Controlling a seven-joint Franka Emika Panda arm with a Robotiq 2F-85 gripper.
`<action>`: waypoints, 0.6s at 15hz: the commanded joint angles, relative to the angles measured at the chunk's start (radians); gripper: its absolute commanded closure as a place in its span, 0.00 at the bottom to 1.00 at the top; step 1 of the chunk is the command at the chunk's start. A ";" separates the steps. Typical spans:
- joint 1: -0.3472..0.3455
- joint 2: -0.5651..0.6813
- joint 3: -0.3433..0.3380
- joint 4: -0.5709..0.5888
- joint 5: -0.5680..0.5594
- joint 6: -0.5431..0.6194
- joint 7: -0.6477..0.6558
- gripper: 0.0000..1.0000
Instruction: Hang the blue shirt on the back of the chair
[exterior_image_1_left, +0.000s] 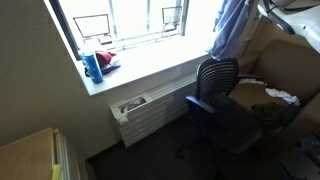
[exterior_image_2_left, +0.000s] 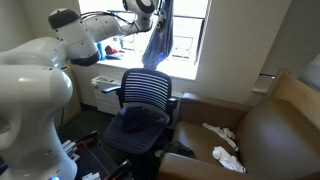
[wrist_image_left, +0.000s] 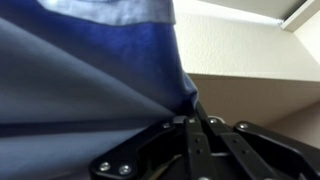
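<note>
- While your tool (exterior_image_2_left: 150, 8) pinches the blue shirt (exterior_image_2_left: 157, 40) by its top, the cloth hangs high above the chair (exterior_image_2_left: 147, 97).
- Lower off-centre and it drapes onto the seat (exterior_image_2_left: 138, 128), missing the backrest (exterior_image_2_left: 147, 82).
- Release early and it slides off.

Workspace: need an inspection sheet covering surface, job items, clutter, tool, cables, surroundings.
Surface: window sill, sunlit, carries clutter.
Job's things: blue shirt hangs from the tool, held high by the window; office chair back bare.
Clutter: blue bottle on sill; dark garment on chair seat; white cloths on brown sofa.
Tool: shut on blue shirt.
Cables: black, along the robot arm.
Surroundings: radiator under sill.
</note>
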 joint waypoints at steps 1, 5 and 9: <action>0.058 -0.001 0.014 -0.138 -0.261 -0.020 0.276 1.00; 0.017 0.004 0.015 -0.087 -0.238 -0.003 0.252 0.99; -0.007 0.003 -0.019 -0.067 -0.217 -0.002 0.284 1.00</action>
